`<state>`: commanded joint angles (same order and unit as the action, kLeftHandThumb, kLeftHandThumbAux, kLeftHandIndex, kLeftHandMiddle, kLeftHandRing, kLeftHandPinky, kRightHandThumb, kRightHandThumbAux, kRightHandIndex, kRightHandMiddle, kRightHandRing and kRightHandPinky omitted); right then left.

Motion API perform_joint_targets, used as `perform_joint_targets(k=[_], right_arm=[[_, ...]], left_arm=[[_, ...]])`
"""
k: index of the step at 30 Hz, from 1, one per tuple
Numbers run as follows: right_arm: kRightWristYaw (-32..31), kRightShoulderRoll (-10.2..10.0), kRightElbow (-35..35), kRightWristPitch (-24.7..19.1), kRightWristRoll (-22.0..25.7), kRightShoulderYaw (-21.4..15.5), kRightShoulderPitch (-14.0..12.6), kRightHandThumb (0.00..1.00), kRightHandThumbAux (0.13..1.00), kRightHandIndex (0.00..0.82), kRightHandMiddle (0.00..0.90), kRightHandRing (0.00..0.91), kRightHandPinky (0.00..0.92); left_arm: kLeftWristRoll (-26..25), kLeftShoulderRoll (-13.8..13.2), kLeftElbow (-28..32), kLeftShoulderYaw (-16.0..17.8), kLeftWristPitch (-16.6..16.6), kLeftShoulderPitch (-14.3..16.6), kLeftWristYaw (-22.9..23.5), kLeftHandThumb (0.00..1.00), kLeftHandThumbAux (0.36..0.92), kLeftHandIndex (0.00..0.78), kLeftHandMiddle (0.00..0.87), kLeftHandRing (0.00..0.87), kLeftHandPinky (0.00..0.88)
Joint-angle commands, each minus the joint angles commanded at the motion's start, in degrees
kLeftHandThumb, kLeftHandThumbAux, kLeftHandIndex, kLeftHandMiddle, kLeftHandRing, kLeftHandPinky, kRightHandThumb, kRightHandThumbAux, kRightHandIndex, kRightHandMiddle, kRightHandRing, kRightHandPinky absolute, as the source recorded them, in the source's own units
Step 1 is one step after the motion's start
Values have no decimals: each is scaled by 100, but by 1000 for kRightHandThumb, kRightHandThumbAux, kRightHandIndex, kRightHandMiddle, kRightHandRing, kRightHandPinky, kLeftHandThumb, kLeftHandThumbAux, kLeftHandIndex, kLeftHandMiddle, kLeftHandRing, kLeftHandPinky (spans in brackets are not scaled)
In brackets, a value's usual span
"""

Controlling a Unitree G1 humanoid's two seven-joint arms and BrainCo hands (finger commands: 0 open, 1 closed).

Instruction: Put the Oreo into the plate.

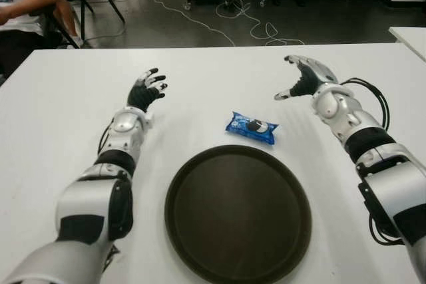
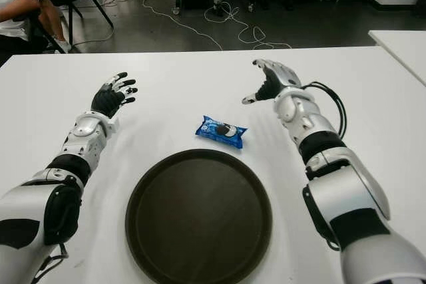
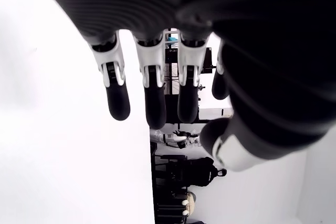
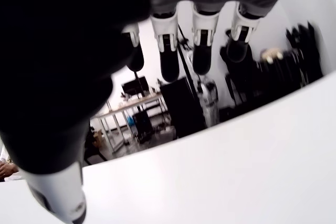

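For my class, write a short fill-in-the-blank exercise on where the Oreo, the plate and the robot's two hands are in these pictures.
1. The blue Oreo pack lies on the white ____, just beyond the plate's rim.
2. The dark round plate holds ____.
3. Both the left hand and the right hand have their fingers ____.
4. The hand nearer the Oreo pack is the ____ one.

Missing words: table; nothing; open; right

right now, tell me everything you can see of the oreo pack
The Oreo pack is a small blue wrapper, glossy like plastic film, with a cookie printed on it. It looks sealed and lies flat on the white table, slightly angled, just beyond the dark round plate, not touching it. Neither hand touches it.
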<state>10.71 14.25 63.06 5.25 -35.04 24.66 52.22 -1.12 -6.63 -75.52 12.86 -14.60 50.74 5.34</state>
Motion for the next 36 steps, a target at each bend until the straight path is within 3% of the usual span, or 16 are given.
perform_joint_targets(k=[11, 17, 18, 21, 26, 33, 36], right_arm=[[-329, -51, -418, -153, -44, 77, -149, 0, 770, 228, 236, 272, 228], [-296, -122, -505, -305, -120, 141, -200, 0, 794, 253, 245, 278, 275], [-289, -140, -520, -331, -131, 156, -211, 0, 805, 266, 263, 321, 329], [-254, -234, -674, -425, -172, 216, -326, 0, 817, 275, 288, 372, 378], [-265, -273, -840, -476, -181, 252, -440, 0, 812, 256, 285, 339, 336], [-343, -340, -971, -447, -204, 287, -551, 0, 809, 308, 327, 378, 396], [-379, -375, -1022, -499, -222, 306, -594, 0, 798, 314, 332, 366, 375]], left_arm=[[0, 17, 4, 1, -19, 3, 5, 197, 735, 129, 215, 204, 211], [6, 26, 4, -6, -11, 15, -16, 176, 755, 133, 210, 205, 212], [2, 28, 3, -4, -8, 16, -16, 174, 759, 135, 212, 207, 214], [-11, 28, 0, 9, 1, 16, -10, 171, 763, 137, 212, 209, 216], [-16, 35, 1, 16, -1, 15, -9, 171, 766, 135, 208, 207, 218], [7, 46, 11, -3, -25, 6, -46, 176, 764, 130, 207, 202, 210], [23, 45, 11, -20, -26, 6, -58, 175, 756, 133, 210, 203, 209]])
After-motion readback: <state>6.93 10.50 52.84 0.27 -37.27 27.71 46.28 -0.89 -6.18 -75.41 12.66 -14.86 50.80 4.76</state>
